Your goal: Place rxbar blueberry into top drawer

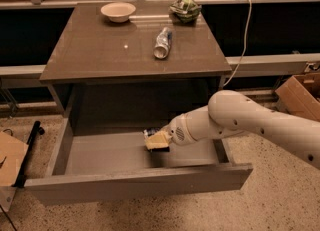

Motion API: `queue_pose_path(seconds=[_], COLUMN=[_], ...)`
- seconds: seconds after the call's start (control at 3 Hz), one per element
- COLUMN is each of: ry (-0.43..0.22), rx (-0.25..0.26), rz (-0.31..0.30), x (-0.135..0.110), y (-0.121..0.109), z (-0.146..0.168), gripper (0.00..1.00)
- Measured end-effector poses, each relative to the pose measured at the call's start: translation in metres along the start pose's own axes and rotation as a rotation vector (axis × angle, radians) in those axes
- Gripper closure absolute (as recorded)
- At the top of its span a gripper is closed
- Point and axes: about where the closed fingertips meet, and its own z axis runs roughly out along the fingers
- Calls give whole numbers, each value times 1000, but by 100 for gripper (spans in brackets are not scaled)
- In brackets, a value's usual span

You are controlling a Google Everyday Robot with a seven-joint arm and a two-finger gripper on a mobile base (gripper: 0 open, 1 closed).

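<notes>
The top drawer point(100, 156) is pulled wide open below the brown table; its light grey inside shows. My gripper point(158, 140) is low inside the drawer, near the middle, close to the floor. Its yellowish fingers point(159, 138) are opening around the rxbar blueberry point(149, 133), a small dark bar that pokes out at the left and under the fingers. Most of the bar is hidden by the fingers. My white arm reaches in from the right over the drawer's right wall.
On the table top are a cream bowl point(118, 11), a silver can lying on its side point(162, 42) and a green-and-white bag point(185, 8). A cardboard box point(300, 92) stands on the floor at right; cardboard point(7, 160) and a black rod point(27, 155) lie at left.
</notes>
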Motion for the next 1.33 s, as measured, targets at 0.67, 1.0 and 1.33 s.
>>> queue_pose_path(seconds=[0.67, 1.0, 1.33], ry=[3, 5, 5], rx=[-2, -5, -5], rz=[-2, -4, -4], x=[0, 0, 0], y=[1, 3, 3], z=[2, 3, 3], gripper=[27, 0, 0])
